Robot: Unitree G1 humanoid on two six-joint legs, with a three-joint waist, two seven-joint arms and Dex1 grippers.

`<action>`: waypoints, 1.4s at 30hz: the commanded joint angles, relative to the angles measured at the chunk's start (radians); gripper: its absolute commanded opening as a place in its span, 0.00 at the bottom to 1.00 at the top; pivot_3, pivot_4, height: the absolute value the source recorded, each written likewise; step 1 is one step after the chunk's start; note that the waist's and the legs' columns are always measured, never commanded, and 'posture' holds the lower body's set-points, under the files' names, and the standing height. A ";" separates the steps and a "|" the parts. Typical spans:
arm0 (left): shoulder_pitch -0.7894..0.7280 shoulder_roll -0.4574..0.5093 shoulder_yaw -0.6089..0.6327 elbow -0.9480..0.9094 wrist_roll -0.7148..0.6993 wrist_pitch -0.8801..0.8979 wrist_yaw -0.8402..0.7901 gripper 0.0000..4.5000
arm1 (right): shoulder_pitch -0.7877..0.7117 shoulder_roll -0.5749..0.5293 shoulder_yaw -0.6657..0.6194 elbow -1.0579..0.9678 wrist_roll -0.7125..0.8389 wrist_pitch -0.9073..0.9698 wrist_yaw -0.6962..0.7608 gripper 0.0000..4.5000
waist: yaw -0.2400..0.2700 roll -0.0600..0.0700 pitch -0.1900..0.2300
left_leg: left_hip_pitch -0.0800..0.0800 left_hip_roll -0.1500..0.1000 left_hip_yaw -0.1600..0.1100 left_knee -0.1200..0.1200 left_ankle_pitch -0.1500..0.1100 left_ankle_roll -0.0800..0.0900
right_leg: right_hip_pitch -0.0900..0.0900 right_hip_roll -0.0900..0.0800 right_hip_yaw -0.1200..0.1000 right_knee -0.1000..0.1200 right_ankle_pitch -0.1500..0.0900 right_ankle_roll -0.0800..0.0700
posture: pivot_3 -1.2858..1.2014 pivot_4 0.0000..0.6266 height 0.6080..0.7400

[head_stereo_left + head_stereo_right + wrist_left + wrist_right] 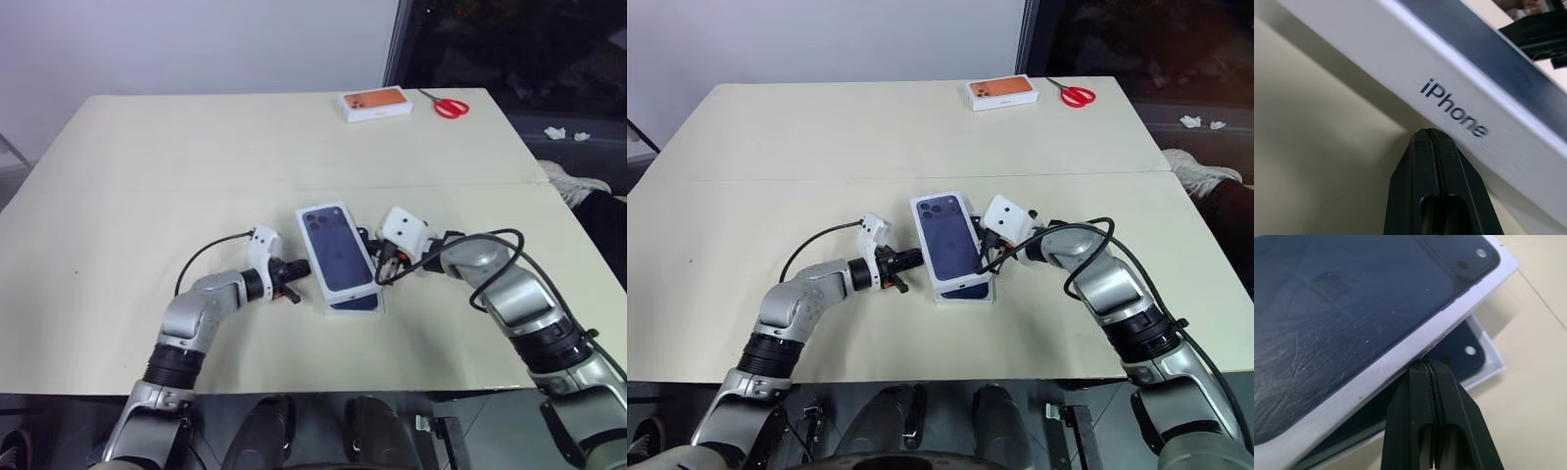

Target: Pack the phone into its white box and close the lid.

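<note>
Both clenched, the left end effector (294,281) and right end effector (377,262) press the lid (336,247) askew over the phone (1457,350) in the white box (1493,363).

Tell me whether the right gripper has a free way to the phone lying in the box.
Probably not. The lid lies askew over the white box, covering most of the phone; only one corner and the bottom end show past it. The right gripper, shut, sits at the lid's edge.

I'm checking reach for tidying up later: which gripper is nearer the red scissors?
Right. The right gripper sits at the lid's right edge, on the scissors' side of the table; the left gripper is at the lid's left edge, farther away.
</note>
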 commanded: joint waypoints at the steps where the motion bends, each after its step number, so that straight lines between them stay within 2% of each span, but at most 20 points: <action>1: 0.005 -0.006 -0.013 -0.044 -0.003 0.013 -0.005 0.00 | 0.008 -0.024 -0.028 -0.076 -0.005 0.009 0.031 0.01 | 0.000 0.000 0.000 | 0.000 0.000 0.000 0.000 0.000 0.000 | 0.000 0.000 0.000 0.000 0.000 0.000 | 0.52 0.24 1.00; 7: 0.005 0.010 -0.003 -0.050 0.009 0.016 0.001 0.00 | 0.044 -0.045 -0.021 -0.093 -0.043 -0.001 0.050 0.01 | -0.001 0.000 0.000 | 0.000 0.000 0.000 0.000 0.000 0.000 | 0.000 0.000 0.000 0.000 0.000 0.000 | 0.52 0.24 1.00; 17: -0.005 0.105 0.031 -0.085 -0.004 0.106 0.004 0.00 | -0.015 -0.024 -0.053 0.016 -0.104 -0.020 0.007 0.01 | -0.003 0.000 0.000 | 0.001 0.001 0.000 0.000 0.000 0.000 | 0.000 0.001 0.000 0.000 0.000 0.000 | 0.52 0.24 1.00; 31: -0.033 0.026 0.030 -0.079 0.000 0.095 0.048 0.00 | -0.003 0.019 -0.073 -0.067 -0.040 0.026 0.068 0.01 | -0.003 0.000 0.000 | 0.000 0.000 0.000 0.000 0.000 0.000 | 0.000 0.000 0.000 0.001 0.000 0.000 | 0.52 0.24 1.00; 42: -0.063 -0.023 -0.021 -0.068 0.031 0.094 0.040 0.00 | 0.046 -0.051 -0.070 -0.157 -0.024 0.038 0.142 0.01 | 0.000 0.000 0.000 | 0.000 0.000 0.000 0.000 0.000 0.000 | 0.000 0.000 0.000 0.001 0.000 0.000 | 0.52 0.24 1.00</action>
